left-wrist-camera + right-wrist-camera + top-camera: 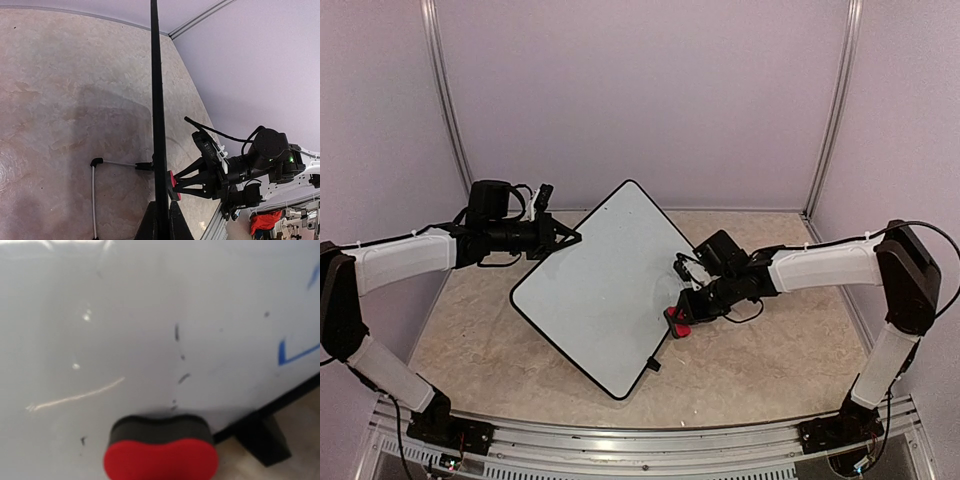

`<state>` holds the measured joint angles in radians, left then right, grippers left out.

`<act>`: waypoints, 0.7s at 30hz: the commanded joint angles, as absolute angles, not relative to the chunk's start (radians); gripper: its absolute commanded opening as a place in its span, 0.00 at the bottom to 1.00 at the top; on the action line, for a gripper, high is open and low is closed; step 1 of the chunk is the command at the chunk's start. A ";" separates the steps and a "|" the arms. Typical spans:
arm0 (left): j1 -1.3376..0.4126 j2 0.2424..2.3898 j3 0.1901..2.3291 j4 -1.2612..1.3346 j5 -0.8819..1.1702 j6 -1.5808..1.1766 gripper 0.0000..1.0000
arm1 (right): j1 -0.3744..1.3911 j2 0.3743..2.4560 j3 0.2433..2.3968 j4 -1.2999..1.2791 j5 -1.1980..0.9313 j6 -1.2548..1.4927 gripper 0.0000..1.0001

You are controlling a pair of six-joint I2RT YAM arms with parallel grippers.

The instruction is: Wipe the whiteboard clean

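Observation:
The whiteboard (605,285) is a white board with a black rim, turned like a diamond and propped up off the table. My left gripper (568,240) is shut on its upper left rim. In the left wrist view the board shows edge-on (156,100), clamped between my fingers (149,226). My right gripper (687,314) is shut on the red and black eraser (677,322) and presses it on the board near its right edge. The right wrist view shows the eraser (160,452) on the board (125,315) with small dark smudges (177,332) and a blue mark (295,354); my right fingers are out of that view.
A wire stand (93,190) props the board from behind. A black foot (264,439) sticks out at the board's lower rim; it shows in the top view (653,365). Purple walls close the beige table (770,360) on three sides.

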<state>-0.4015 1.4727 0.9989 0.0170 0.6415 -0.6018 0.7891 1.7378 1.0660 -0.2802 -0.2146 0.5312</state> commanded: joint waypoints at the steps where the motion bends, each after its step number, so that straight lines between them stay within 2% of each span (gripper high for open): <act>1: -0.415 1.467 0.992 0.064 0.660 -0.526 0.00 | 0.742 1.767 1.118 -0.271 -0.212 0.500 0.19; 13: -0.416 1.465 0.994 0.062 0.660 -0.523 0.00 | 0.634 1.890 1.277 -0.253 -0.288 0.437 0.20; 21: -0.414 1.463 0.996 0.061 0.663 -0.524 0.00 | 0.646 1.832 1.190 -0.268 -0.308 0.399 0.19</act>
